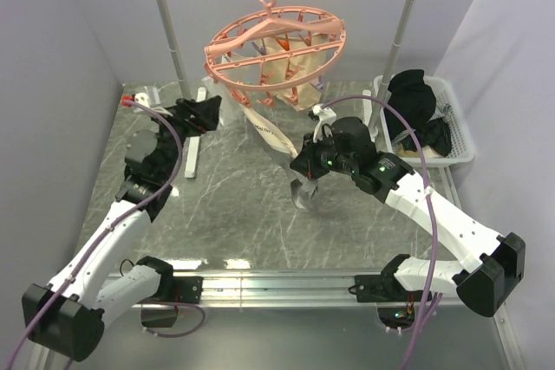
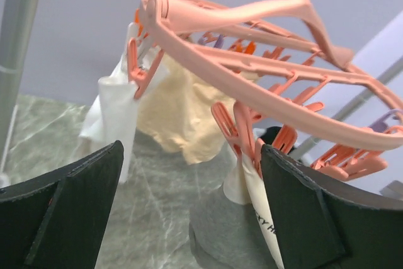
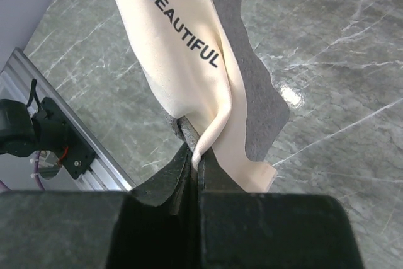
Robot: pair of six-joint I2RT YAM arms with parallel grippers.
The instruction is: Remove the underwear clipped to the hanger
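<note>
Right gripper [image 3: 196,162] is pinched tight on the cream-and-grey soft fabric underwear [image 3: 189,61] over the grey marble tabletop's [image 1: 234,214] middle. Left gripper [image 2: 192,149] gapes wide beside the round salmon-pink plastic hanger [image 2: 208,50].

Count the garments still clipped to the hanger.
3 visible: white garment at the left of the left wrist view, cream garment beside it, both on hanger clips; cream-and-grey lettered garment hanging into the shut right gripper. More may be hidden.
</note>
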